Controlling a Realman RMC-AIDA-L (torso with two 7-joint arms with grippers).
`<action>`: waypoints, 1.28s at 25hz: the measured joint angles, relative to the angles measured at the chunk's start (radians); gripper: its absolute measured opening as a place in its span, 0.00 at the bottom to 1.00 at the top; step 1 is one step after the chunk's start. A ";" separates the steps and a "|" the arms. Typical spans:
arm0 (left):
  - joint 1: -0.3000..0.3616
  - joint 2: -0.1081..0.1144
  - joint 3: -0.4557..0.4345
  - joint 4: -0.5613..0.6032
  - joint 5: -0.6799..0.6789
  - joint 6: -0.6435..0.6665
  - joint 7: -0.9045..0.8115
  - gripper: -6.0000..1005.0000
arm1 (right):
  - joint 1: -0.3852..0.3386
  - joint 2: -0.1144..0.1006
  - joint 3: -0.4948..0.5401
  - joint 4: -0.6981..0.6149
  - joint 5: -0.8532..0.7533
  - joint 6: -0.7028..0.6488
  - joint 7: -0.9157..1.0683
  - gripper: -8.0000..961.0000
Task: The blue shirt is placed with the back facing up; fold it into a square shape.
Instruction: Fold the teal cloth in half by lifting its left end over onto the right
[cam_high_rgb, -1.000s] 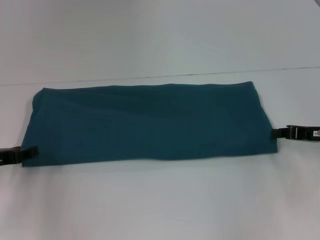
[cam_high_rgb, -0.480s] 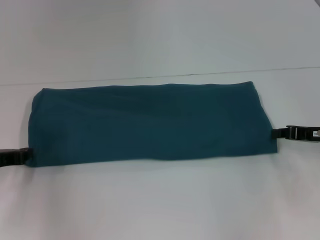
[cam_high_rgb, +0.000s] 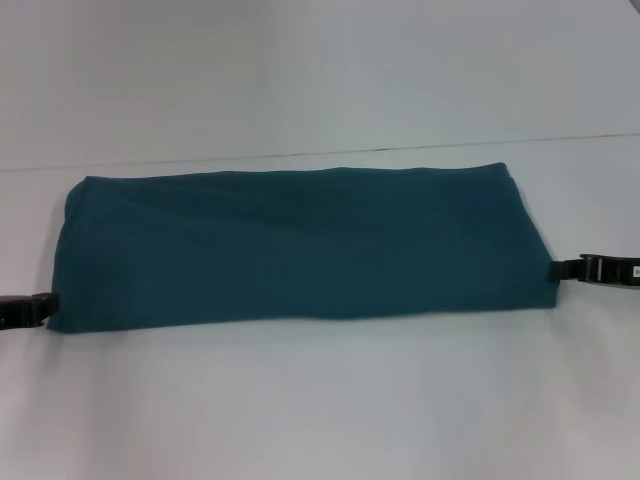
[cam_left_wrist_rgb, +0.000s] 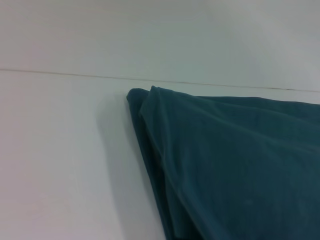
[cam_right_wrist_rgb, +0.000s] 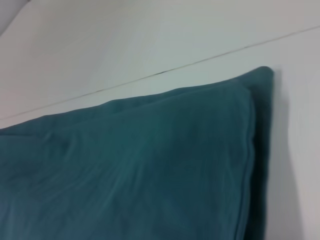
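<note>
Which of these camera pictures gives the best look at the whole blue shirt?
The head view: the blue shirt lies there entire, folded into a long band with a gripper at each end. The left wrist view shows only one layered corner; the right wrist view only the opposite corner.

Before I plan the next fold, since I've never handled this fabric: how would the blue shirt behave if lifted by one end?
The blue shirt would probably sag and drape: it lies limp, with soft creases. Its stacked layers, visible at the corner in the left wrist view, may slide apart. It likely drags rather than slides on the table.
</note>
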 joint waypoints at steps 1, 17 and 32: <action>0.002 0.001 -0.001 0.006 0.000 0.012 -0.002 0.05 | -0.004 0.000 0.006 0.000 0.000 0.000 -0.003 0.02; 0.028 0.011 -0.013 0.063 0.002 0.141 -0.004 0.06 | -0.027 0.000 0.059 -0.006 0.000 -0.022 -0.036 0.02; 0.010 0.004 -0.004 0.045 0.008 0.075 -0.046 0.24 | -0.017 0.000 0.052 -0.011 0.000 -0.029 -0.038 0.02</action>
